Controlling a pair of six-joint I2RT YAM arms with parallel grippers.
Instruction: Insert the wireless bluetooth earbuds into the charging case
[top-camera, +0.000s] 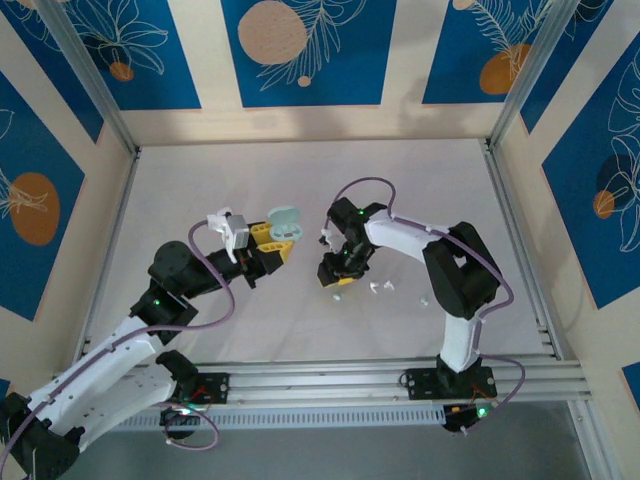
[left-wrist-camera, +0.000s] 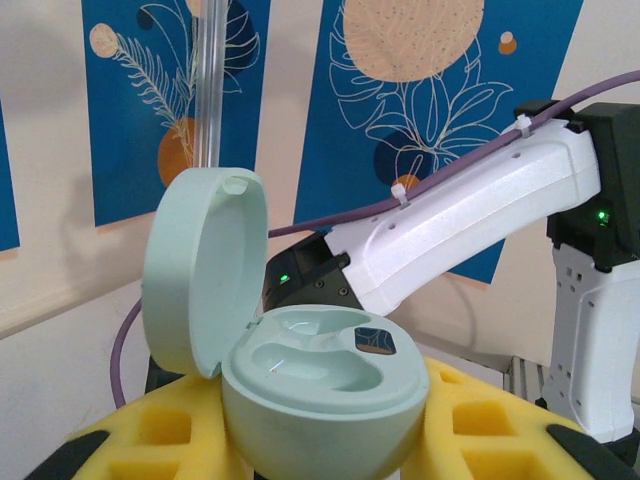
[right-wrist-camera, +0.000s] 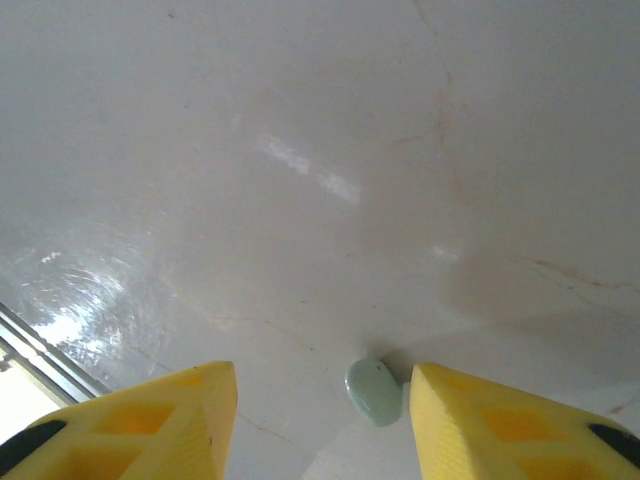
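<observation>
The charging case (left-wrist-camera: 320, 395) is pale teal with its round lid (left-wrist-camera: 200, 270) swung open to the left, and both inner wells look empty. My left gripper (left-wrist-camera: 320, 455) is shut on the case, its yellow fingers (left-wrist-camera: 480, 430) against the case's sides. From above, the case (top-camera: 285, 224) is held over the middle of the table by the left gripper (top-camera: 270, 240). My right gripper (top-camera: 338, 276) points down at the table just right of it. It stands open (right-wrist-camera: 322, 405) over a pale teal earbud (right-wrist-camera: 375, 392), which lies on the table close beside the right finger (right-wrist-camera: 480, 420).
Small white earbuds (top-camera: 379, 288) and another pale one (top-camera: 423, 299) lie on the white table (top-camera: 300, 330) right of the right gripper. The right arm (left-wrist-camera: 470, 215) crosses close behind the held case. Aluminium frame posts (top-camera: 515, 85) and patterned walls ring the table.
</observation>
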